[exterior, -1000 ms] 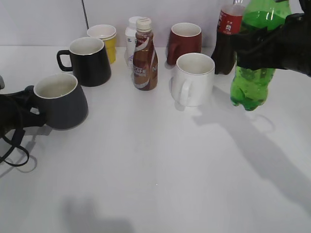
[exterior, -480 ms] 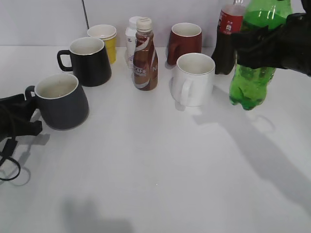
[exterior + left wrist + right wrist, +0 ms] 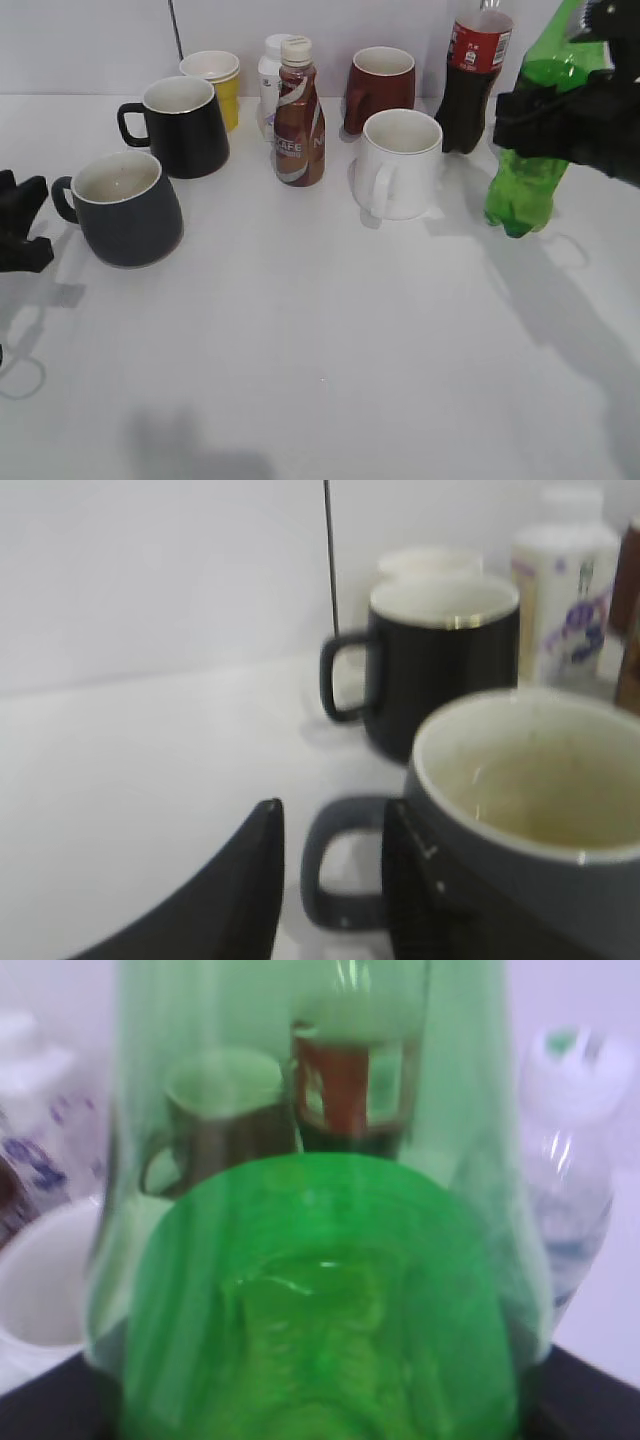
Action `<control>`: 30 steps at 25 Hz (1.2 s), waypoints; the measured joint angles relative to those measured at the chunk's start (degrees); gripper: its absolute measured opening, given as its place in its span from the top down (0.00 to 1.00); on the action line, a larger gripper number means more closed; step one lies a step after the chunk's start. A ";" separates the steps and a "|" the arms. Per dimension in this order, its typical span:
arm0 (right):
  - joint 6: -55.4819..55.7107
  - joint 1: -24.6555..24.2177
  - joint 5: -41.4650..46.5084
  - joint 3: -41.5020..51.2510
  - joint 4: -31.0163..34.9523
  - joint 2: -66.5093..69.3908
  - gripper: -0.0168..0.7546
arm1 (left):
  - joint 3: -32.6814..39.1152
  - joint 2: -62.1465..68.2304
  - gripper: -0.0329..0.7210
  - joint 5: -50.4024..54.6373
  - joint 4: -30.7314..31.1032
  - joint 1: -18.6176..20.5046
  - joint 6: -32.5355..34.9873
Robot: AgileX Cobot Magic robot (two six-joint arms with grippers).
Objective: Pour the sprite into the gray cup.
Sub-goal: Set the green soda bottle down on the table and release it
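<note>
The sprite (image 3: 528, 150) is held tilted above the table at far right, clamped mid-body in the right gripper (image 3: 570, 125) — apparently clear of the surface. The gray cup (image 3: 125, 207) is seen upright at far left, handle toward the left gripper (image 3: 15, 222), whose jaws are spread apart — one finger (image 3: 235, 895) beside the handle, not gripping.

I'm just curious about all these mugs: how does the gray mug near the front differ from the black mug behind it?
The gray mug is matte and widens toward its base; the black mug is glossy with straighter sides. The gray mug stands nearer the front, beside the left gripper; the black mug stands farther back by the yellow cup. Both stand upright with loop handles pointing left and pale insides.
</note>
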 joint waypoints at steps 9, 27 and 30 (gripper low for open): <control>0.11 0.00 -1.28 0.27 -0.39 2.81 0.33 | 0.04 -5.49 0.61 3.16 0.00 0.00 0.00; 0.11 0.00 -3.41 0.22 -1.99 2.71 0.24 | 0.04 -5.73 0.62 3.30 0.00 0.00 0.00; 0.11 0.00 -3.41 0.22 -2.86 1.84 0.22 | 0.04 -5.73 0.62 3.30 0.00 0.00 0.00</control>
